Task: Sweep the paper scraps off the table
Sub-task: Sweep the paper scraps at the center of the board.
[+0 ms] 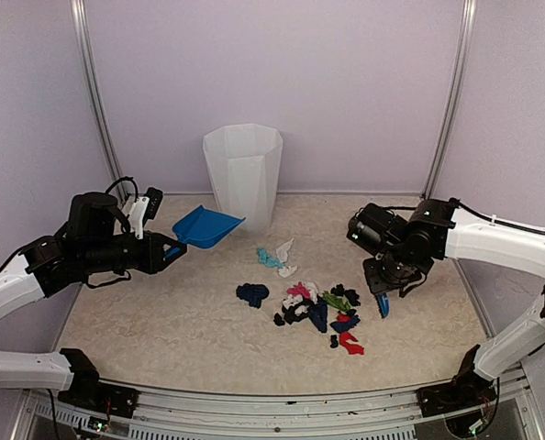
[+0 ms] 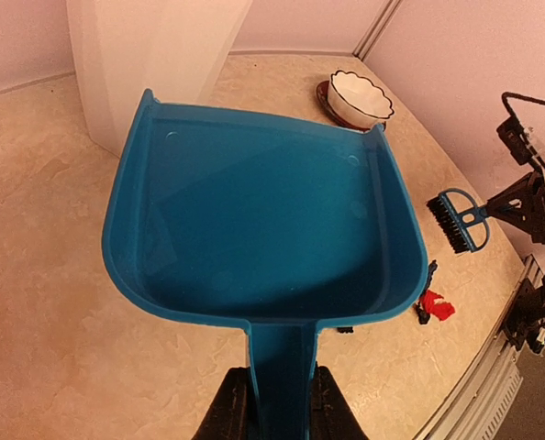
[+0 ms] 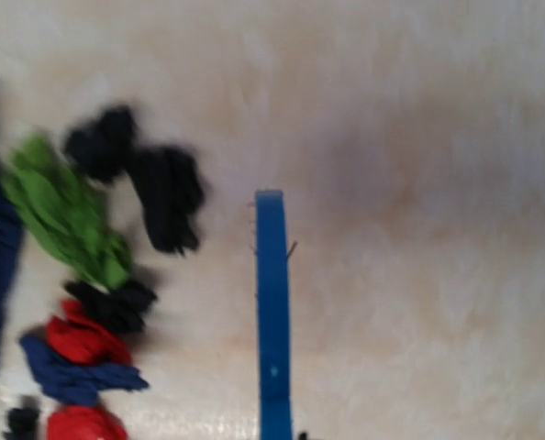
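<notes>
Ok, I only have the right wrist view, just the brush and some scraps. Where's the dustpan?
Observer: The left fingers grip the blue dustpan by its handle, left of the scrap pile, near the white bin.
Operator: Anything in it?
Observer: No, the left wrist view shows its tray bare.
Operator: Scraps beyond my frame?
Observer: Yes, a teal and a white scrap lie apart from that pile, toward the bin, away from the brush.
</notes>
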Tool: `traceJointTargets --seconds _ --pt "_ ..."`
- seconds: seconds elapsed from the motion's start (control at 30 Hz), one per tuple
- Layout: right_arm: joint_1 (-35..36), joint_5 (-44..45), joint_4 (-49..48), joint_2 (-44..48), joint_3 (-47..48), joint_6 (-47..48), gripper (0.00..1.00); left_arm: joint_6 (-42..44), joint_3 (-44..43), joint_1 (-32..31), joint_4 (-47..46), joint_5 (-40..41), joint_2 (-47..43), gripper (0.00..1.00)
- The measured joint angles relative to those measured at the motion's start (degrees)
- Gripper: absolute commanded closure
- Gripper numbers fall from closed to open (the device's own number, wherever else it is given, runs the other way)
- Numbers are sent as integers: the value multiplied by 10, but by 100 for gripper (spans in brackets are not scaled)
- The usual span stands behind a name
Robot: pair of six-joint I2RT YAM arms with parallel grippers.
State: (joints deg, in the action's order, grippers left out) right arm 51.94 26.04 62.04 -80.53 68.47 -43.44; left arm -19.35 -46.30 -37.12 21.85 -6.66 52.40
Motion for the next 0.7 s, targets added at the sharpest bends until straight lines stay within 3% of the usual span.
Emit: traceJointTargets --seconds 0.2,0.7 --pt "0 -39 -1 -42 -23 -49 100 0 0 -3 0 0 0 100" --pt "-19 -159 -156 -92 -6 -75 100 0 0 -4 1 11 0 100"
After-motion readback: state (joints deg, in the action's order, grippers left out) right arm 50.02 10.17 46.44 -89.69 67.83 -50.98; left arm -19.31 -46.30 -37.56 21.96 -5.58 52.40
